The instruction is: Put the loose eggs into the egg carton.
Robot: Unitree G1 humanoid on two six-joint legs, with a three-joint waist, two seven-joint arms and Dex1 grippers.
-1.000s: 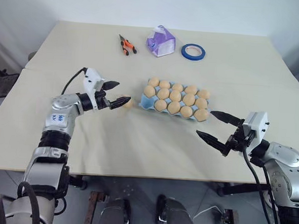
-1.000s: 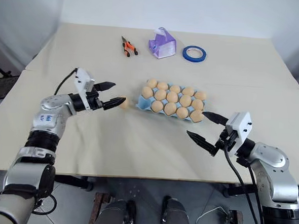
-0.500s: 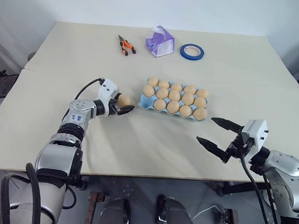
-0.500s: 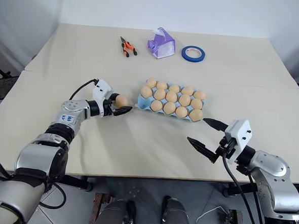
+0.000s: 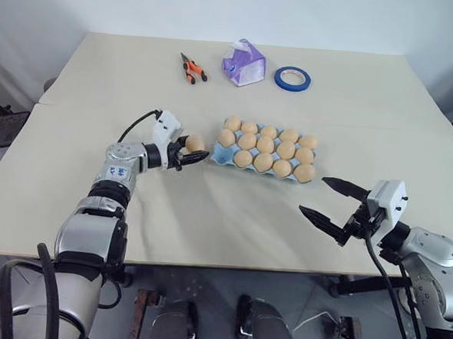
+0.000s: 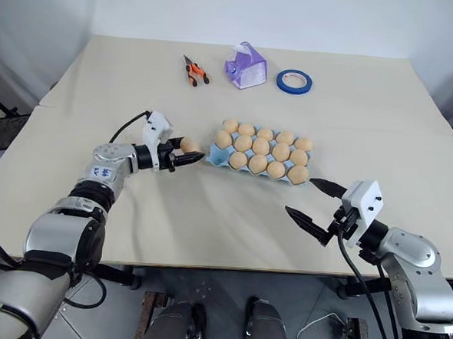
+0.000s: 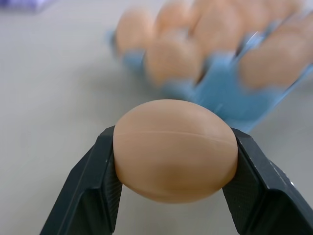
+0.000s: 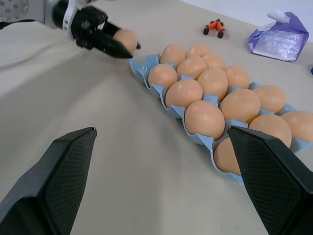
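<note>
One loose egg (image 7: pixel 175 149) sits clamped between the left gripper (image 5: pixel 183 153) fingers, long axis crosswise to them, just beside the egg carton (image 5: pixel 221 158) near-left corner, so the left arm is far nearer. Right gripper (image 5: pixel 334 204) hangs wide open, empty, well apart. A second ago the left fingers stood open short of the egg, further left

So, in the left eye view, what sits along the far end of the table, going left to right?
Orange-handled pliers → purple plastic tissue pack → blue roll of tape.
</note>
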